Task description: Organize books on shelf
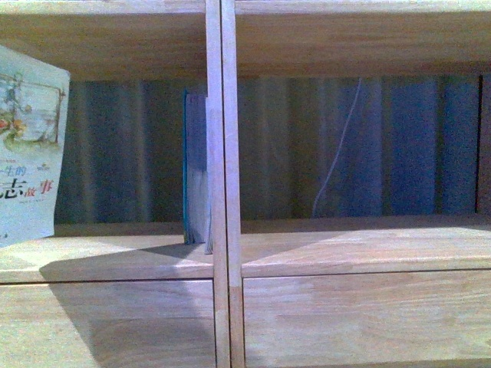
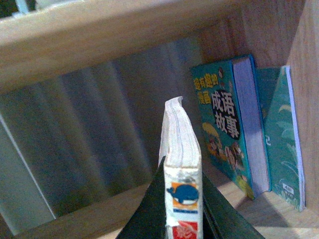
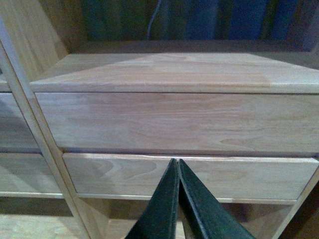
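Right now the left gripper (image 2: 183, 172) is clamped on the upper spine of the pale paperback (image 2: 182, 149), a dark finger (image 2: 147, 214) on either side. In the front view that paperback (image 1: 27, 146) hangs at the left edge of the frame, tilted, above the shelf board (image 1: 115, 253). Two teal books (image 1: 196, 169) stand against the central divider (image 1: 221, 153), near the middle of the frame. The wrist view shows them as a thick teal book (image 2: 224, 119) and a thin teal-edged book (image 2: 281, 139), both upright. The right gripper (image 3: 176, 164) has its jaws pressed together on nothing, facing the drawer fronts (image 3: 174, 119).

As I see it, the trouble lies in the grip. The paperback is pinched at one end only, and its free corner already curls. Pushed sideways, it could buckle against the thick teal book or topple the upright pair. Let go while tilted, it would likely slump flat.
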Tool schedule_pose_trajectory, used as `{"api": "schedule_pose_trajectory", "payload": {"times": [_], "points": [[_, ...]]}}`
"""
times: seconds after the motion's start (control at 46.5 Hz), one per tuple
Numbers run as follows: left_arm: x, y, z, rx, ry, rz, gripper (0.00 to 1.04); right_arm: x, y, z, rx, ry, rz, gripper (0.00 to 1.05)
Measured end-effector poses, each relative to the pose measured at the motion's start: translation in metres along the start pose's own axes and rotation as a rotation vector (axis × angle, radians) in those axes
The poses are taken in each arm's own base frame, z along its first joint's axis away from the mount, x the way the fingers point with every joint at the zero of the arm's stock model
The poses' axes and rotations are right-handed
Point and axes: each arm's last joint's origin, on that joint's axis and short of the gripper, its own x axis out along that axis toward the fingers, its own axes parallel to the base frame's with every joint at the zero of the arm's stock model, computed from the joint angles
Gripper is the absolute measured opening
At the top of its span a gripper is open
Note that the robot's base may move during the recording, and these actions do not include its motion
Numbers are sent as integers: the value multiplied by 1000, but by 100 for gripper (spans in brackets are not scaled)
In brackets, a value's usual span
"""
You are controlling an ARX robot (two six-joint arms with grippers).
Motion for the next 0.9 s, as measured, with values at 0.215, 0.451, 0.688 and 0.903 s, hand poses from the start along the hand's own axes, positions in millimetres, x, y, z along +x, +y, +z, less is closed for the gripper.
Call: {"api": "schedule_pose_trajectory", "payload": {"times": [0.215,0.451,0.688,0.903], "points": [[38,3,-24,30,13,-48,7,-12,0,-15,0,0,0,3],[72,10,-42,57,10,-49,7,-22,0,-27,0,-4,-1,3],[103,4,-57,58,-1,-69,7,-30,0,-35,0,-5,-1,3],[140,-21,-70,39,-15,-111,7,-37,0,-41,0,-6,-1,3]]}}
